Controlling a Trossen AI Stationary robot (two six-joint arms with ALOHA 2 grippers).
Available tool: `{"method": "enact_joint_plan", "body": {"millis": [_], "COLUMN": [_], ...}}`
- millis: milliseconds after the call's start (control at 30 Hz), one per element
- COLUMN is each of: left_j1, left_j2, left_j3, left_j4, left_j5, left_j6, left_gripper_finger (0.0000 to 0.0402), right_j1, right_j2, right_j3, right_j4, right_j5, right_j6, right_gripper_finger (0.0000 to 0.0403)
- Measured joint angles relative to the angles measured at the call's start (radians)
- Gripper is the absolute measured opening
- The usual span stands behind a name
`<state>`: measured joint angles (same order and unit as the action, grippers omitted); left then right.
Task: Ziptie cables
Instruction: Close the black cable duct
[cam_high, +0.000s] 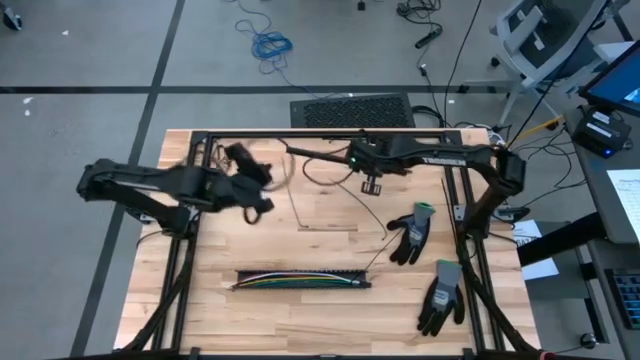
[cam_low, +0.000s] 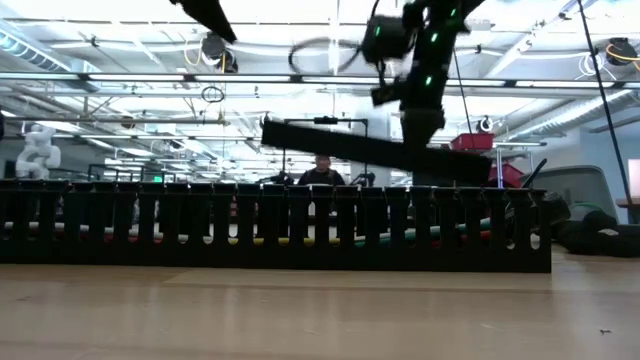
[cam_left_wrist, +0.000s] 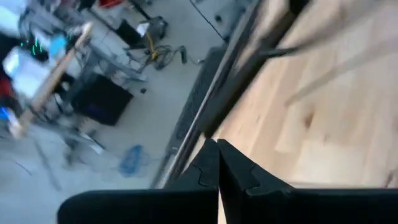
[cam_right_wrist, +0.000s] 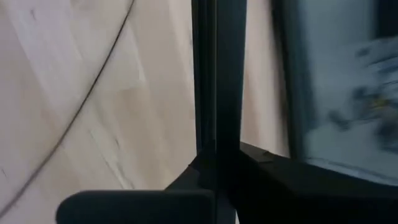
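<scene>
the bundle of thin multicoloured cables (cam_high: 295, 281) lies in the long black slotted plastic strip (cam_high: 303, 281) near the front of the wooden tabletop (cam_high: 330, 320), well apart from both tools, with no tie visible around it. so the tying looks barely started: at most the picking-up of a tie is under way, and looping and cinching it are left.

the right tool (cam_high: 372, 186) hangs over the back of the tabletop, its fingers together; its wrist view shows them pressed on a narrow black strip (cam_right_wrist: 214, 74) running straight ahead, though whether this is a ziptie cannot be told. the left tool (cam_high: 262, 206) hovers over the back left, fingers together and empty.

the high view shows the two grey-and-black work gloves (cam_high: 412, 232) to the right tool's near side, and thin dark strands (cam_high: 305, 215) on the wood between the tools. the low view shows cable colours through the strip's slots and a long dark bar (cam_low: 375, 150) aloft under the right arm.
</scene>
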<state>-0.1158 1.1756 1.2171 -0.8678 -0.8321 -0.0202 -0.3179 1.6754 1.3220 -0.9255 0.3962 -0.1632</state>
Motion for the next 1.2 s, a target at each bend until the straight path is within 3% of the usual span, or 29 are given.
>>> {"method": "enact_joint_plan", "body": {"millis": [167, 300, 533, 700, 800, 933, 1200], "left_j1": [0.041, 0.088, 0.189, 0.233, 0.242, 0.243, 0.284], "left_j2": [-0.153, -0.23, -0.292, -0.302, -0.295, -0.257, -0.247], "left_j3": [0.0, 0.0, 0.0, 0.0, 0.0, 0.0, 0.0], "left_j4": [-0.004, 0.023, 0.202, 0.23, 0.23, 0.221, 0.105], "left_j5": [0.018, 0.19, 0.414, 0.668, 0.792, 0.817, 0.794], "left_j6": [-0.147, -0.306, -0.449, -0.592, -0.603, -0.603, -0.561], "left_gripper_finger": [0.0, 0.0, 0.001, 0.0069, 0.0112, 0.0147, 0.0153], "right_j1": [0.138, 0.294, 0.401, 0.383, 0.378, 0.376, 0.323], "right_j2": [-0.101, -0.151, -0.124, -0.125, -0.129, -0.129, -0.21], "right_j3": [0.0, 0.001, 0.001, 0.001, 0.001, 0.001, -0.001], "right_j4": [-0.028, -0.009, 0.047, 0.139, 0.208, 0.275, 0.199], "right_j5": [0.252, 0.434, 0.509, 0.577, 0.617, 0.65, 0.68], "right_j6": [-0.044, -0.137, -0.291, -0.36, -0.444, -0.543, -0.5], "right_gripper_finger": [0.0001, 0.0001, 0.0, 0.0, 0.0, 0.0, 0.0]}}
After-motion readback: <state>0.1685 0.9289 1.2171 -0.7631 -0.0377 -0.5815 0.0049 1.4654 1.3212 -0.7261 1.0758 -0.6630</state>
